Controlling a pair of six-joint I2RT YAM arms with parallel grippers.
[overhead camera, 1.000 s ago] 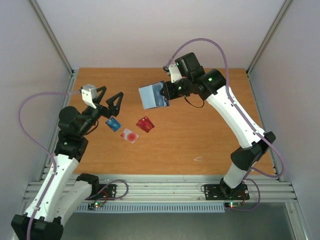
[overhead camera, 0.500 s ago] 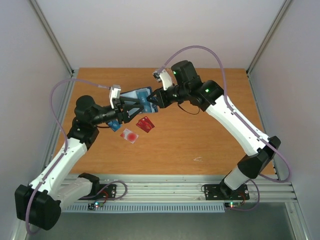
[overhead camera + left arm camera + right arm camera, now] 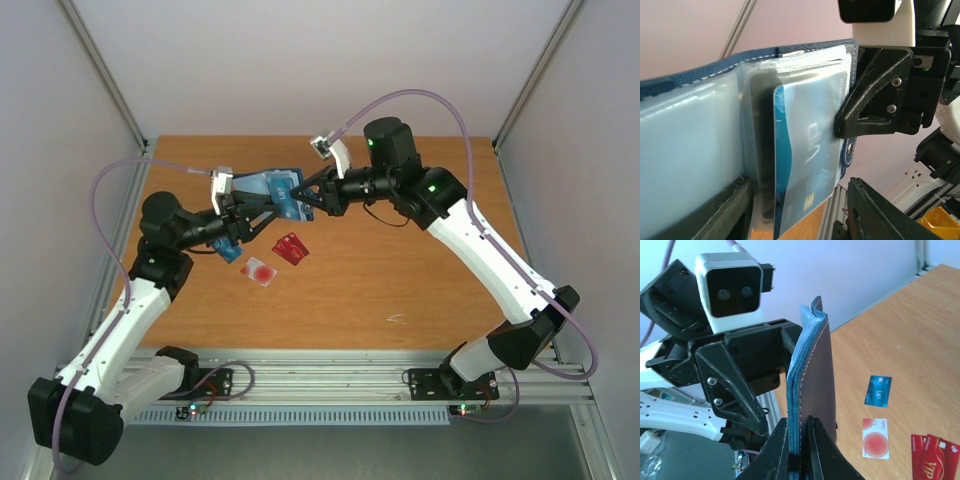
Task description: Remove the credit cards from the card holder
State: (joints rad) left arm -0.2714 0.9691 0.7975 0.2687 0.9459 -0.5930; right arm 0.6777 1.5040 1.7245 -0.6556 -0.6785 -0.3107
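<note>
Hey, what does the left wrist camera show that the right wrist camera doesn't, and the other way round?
Only the left wrist: the card holder's clear inner pockets, with a blue card and a black card tucked inside. Only the right wrist: the holder's dark outer cover, plus a teal-blue card, a pale card with a red circle and red cards lying on the table. Both: the card holder, pinched by the right tool.

The tabletop (image 3: 400,285) is orange-brown wood. Pale, plain walls (image 3: 300,60) stand behind it and on both sides. Thin grey metal bars (image 3: 105,75) lean up from its far corners. A silver rail (image 3: 330,375) runs along its near edge.
</note>
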